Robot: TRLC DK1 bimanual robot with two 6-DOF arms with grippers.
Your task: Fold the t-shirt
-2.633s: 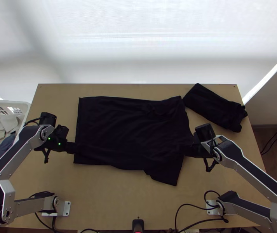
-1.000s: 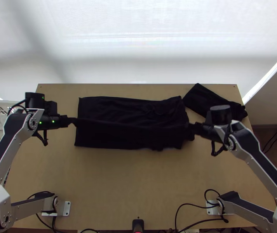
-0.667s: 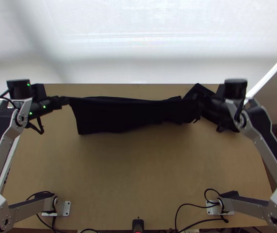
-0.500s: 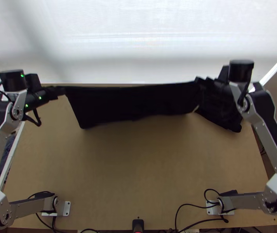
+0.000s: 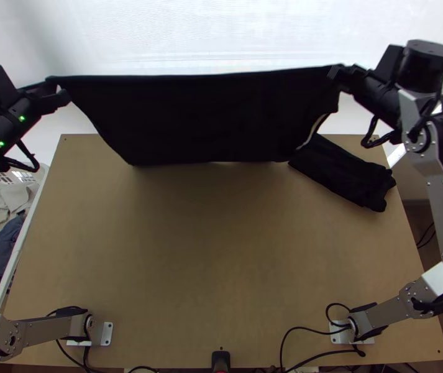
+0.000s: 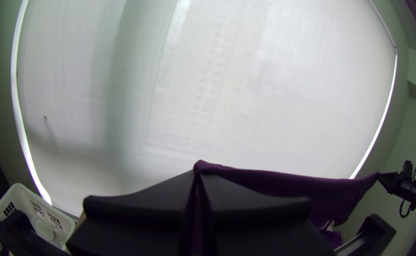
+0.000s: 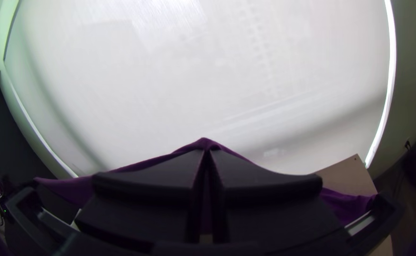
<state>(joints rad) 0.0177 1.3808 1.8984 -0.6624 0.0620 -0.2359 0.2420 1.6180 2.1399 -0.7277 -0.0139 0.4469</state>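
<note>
Black cloth, the t-shirt (image 5: 209, 118), hangs stretched between the two grippers above the table's far edge, its upper edge nearly straight and its lower part drooping toward the wood of the table (image 5: 221, 261). The left gripper (image 6: 198, 174) has its fingers closed together with one end of that upper edge pinched at their tips; the right gripper (image 7: 207, 148) is closed in the same way on the other end. Whether the lower edge touches the table I cannot tell.

I take the step in hand to be a lift that straightens the shirt ahead of a fold (or a shake-out, which would look much the same). The next move probably calls for both arms to lower together, keeping the edge taut and level, and to keep the shirt off the dark cloth bundle (image 5: 345, 174) lying near the table's far right corner.
</note>
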